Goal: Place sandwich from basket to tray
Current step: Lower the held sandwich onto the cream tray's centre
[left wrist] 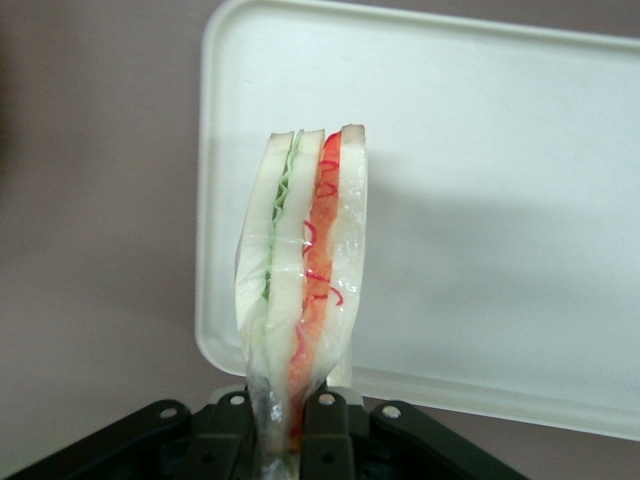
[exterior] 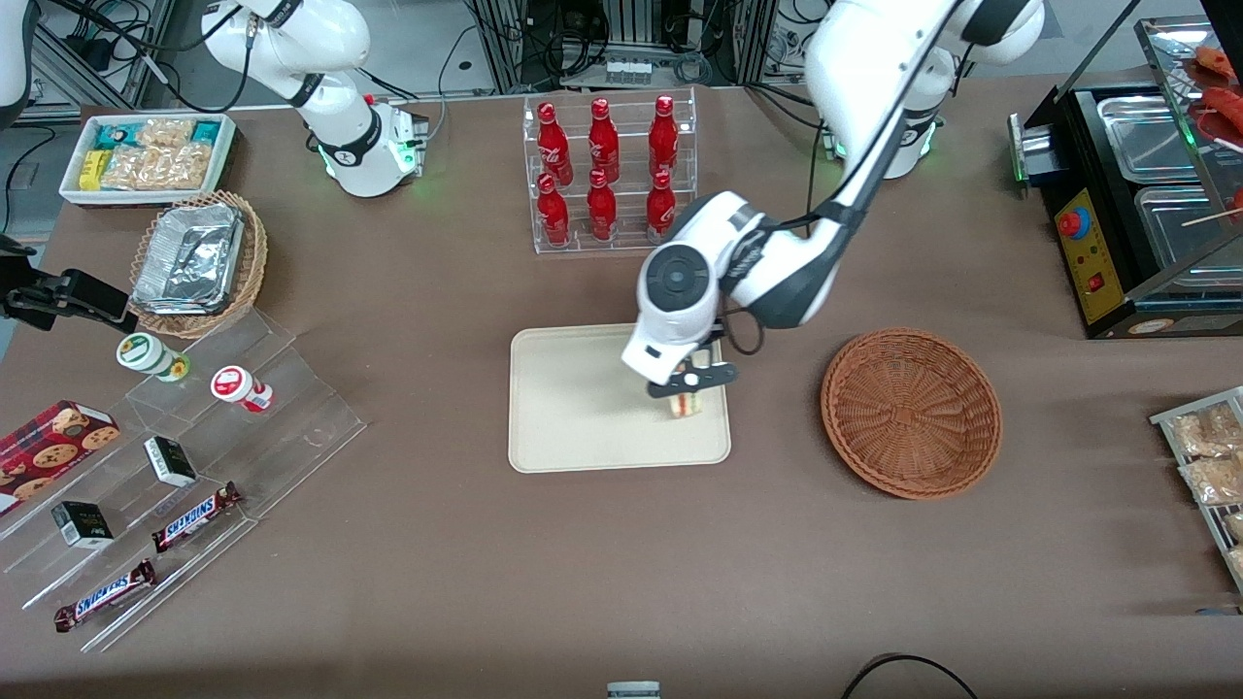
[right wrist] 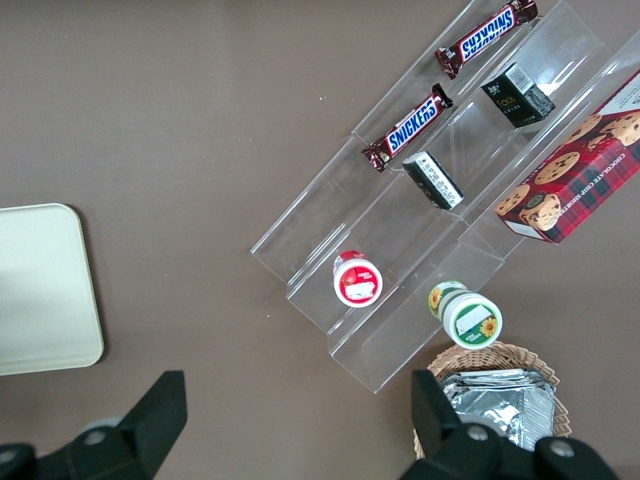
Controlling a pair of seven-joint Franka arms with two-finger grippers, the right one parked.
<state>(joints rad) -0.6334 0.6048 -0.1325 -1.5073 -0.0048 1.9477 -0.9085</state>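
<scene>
My left gripper (exterior: 691, 386) hangs over the cream tray (exterior: 573, 408), at the tray's edge nearest the basket, and is shut on the sandwich (exterior: 686, 403). The wrist view shows the sandwich (left wrist: 305, 270) as a wrapped wedge of pale bread with green and red filling, pinched at its base between the black fingers (left wrist: 340, 430), its tip over the tray. I cannot tell whether the sandwich touches the tray. The round reddish-brown wicker basket (exterior: 911, 412) stands beside the tray, toward the working arm's end, with nothing in it.
A clear rack of red bottles (exterior: 607, 173) stands farther from the front camera than the tray. Acrylic steps with snack bars and cups (exterior: 184, 466), a tan basket of foil containers (exterior: 199, 260) and a white snack box (exterior: 146, 155) lie toward the parked arm's end. A black food warmer (exterior: 1146, 194) stands at the working arm's end.
</scene>
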